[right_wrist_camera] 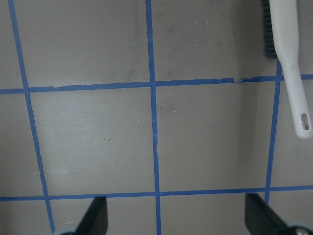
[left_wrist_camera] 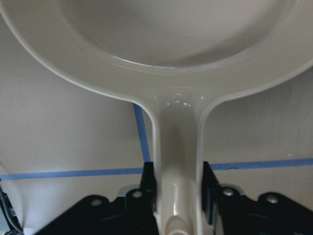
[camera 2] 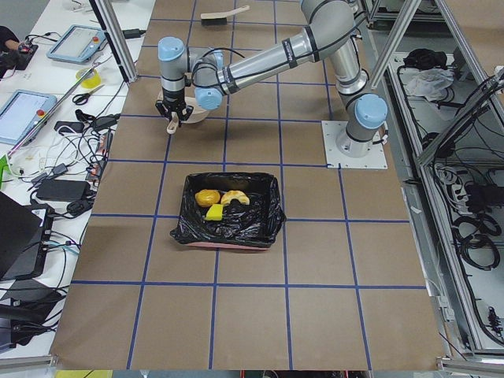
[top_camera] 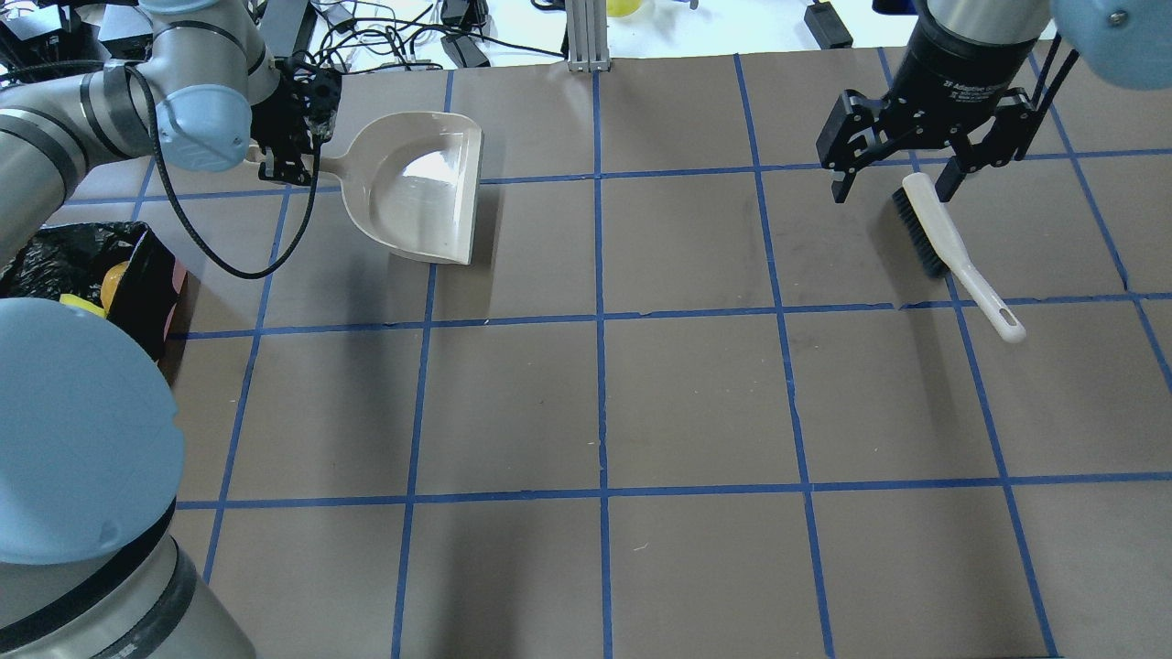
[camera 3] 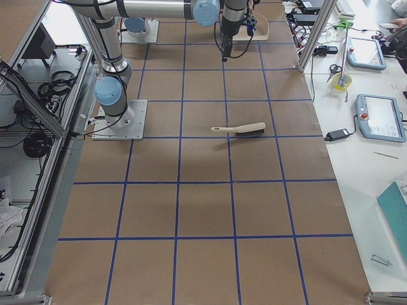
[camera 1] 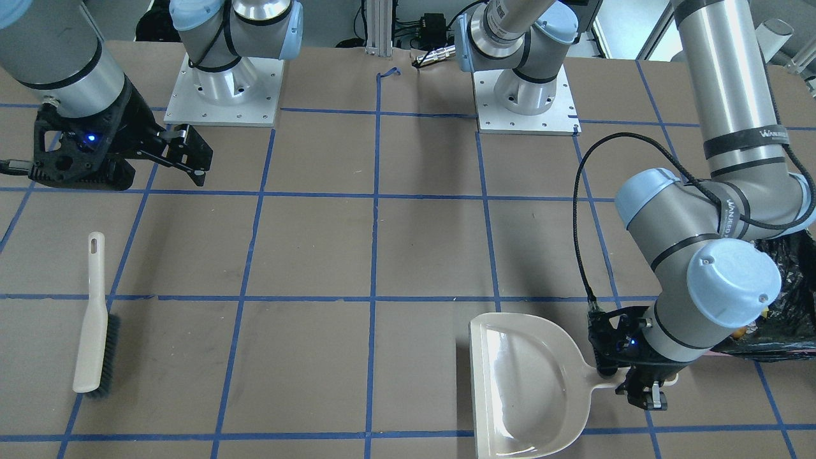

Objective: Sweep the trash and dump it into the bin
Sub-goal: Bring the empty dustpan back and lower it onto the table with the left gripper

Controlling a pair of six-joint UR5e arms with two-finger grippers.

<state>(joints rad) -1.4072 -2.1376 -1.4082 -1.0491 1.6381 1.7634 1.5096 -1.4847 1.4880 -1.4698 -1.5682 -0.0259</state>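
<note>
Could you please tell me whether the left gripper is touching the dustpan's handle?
Touching. The left wrist view shows the left gripper with its jaws pressed against both sides of the dustpan handle.

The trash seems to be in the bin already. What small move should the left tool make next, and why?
Probably lower the left tool, then open it to release the dustpan: it looks empty and is held above the table, and the three trash pieces are in the bin.

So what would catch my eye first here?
The pink bin with its black bag, on the robot's left, already holds the three trash pieces. The empty beige dustpan is gripped by its handle in the left jaws, and the brush lies on the table, off to the side of the open right jaws.
</note>
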